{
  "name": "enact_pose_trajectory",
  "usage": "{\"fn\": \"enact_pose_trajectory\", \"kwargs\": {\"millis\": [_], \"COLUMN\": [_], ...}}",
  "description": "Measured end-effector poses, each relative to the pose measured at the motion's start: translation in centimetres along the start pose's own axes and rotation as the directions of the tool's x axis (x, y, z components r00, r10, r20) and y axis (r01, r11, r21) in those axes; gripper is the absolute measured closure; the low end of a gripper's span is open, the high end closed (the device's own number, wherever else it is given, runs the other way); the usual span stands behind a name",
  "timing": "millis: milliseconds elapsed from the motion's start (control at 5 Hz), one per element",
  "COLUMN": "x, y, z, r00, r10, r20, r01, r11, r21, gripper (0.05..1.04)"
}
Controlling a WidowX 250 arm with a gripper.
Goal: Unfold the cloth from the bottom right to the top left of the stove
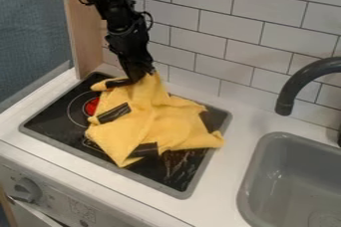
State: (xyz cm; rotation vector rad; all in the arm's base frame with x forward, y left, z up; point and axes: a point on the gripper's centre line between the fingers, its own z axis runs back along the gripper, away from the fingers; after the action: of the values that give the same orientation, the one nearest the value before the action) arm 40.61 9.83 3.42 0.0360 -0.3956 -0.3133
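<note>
**Rumpled yellow cloth (150, 121) on the stove (57, 121), pincer (138, 75) at its back part**

White wall tiles (246, 34) rise behind the white surface (220, 191). The stove sits towards the left end of the surface, a black top with a grey rim. A grey sink (266, 171) is set into the surface at the right, and a dark curved faucet (303, 79) stands near its back edge. At the back left, a pale wooden panel (85, 42) stands upright.

The black robot arm (120, 14) slants down past this panel to the stove's back left part. The cloth lies in folds over the middle of the stove, spreading from near the back left corner to the right rim, with one point aimed at the front edge. Dark strips show on it. The pincer touches the cloth's raised back part, near the stove's back edge; whether it is closed on the fabric, I cannot tell.

Below the front edge of the surface is a round knob (25, 190). Smallest is a red spot (92, 105) inside a ring on the stove's left part, just beside the cloth.
</note>
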Motion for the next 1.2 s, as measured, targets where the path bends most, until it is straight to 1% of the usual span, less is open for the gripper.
{"fn": "enact_pose_trajectory", "kwargs": {"millis": [200,400,600,800,1000,1200], "x": [0.4,0.4,0.4,0.3,0.3,0.9], "y": [0.3,0.5,0.4,0.3,0.1,0.0], "z": [-0.5,-0.5,-0.4,-0.5,-0.4,0.7], "r00": [1.000,1.000,1.000,1.000,0.999,0.999], "r10": [0.008,0.012,0.012,0.019,0.028,0.041], "r20": [-0.004,-0.017,-0.018,-0.023,-0.029,-0.005], "r01": [-0.008,-0.012,-0.012,-0.020,-0.029,-0.041], "r11": [1.000,1.000,1.000,1.000,0.999,0.999], "r21": [-0.001,0.000,-0.002,-0.012,-0.024,-0.031], "gripper": [0.865,0.615,0.311,0.072,0.073,0.084]}}
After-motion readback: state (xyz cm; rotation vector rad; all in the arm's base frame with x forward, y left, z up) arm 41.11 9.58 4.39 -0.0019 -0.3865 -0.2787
